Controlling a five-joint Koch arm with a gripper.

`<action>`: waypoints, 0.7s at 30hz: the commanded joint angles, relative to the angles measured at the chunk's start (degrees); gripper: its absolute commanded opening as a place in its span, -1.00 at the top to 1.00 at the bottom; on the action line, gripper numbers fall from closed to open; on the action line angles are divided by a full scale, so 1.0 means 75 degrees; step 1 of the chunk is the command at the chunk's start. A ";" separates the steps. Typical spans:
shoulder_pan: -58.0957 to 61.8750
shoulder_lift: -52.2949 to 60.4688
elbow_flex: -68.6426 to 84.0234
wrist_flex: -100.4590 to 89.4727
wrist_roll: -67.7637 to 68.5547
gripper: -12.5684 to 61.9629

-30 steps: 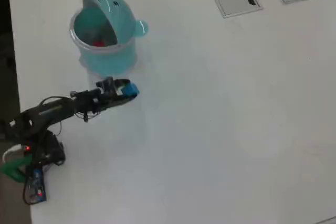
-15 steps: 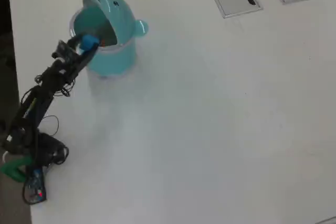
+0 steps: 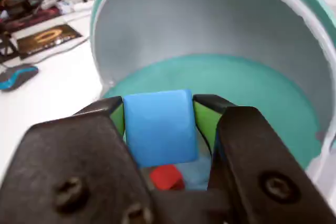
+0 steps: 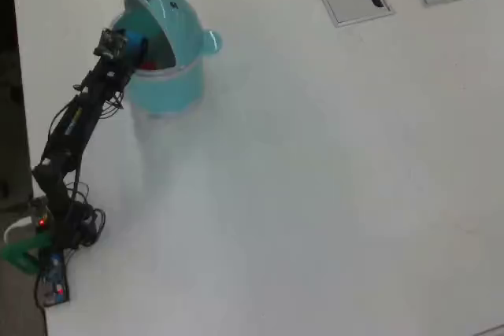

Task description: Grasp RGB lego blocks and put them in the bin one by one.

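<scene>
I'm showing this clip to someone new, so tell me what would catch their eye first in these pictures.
In the wrist view, the blue lego block fills the middle, clamped between the gripper jaws above the open teal bin. Just below it, the red lego block lies inside the bin. In the overhead view, the arm reaches from the table's lower left up to the bin at upper left, whose domed lid stands open.

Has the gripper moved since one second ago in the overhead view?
Yes. The gripper, shut on the blue block, went from the table below the bin up and left, over the bin's open mouth.
</scene>
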 commanded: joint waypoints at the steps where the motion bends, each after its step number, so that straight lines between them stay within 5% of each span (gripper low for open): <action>1: 0.0234 -0.0164 -0.0961 -0.1207 -0.0926 0.19; 8: 0.0375 -0.0152 -0.0785 -0.1289 -0.2016 -0.09; 21: 0.0563 0.1805 0.1148 -0.1559 -0.2074 -0.10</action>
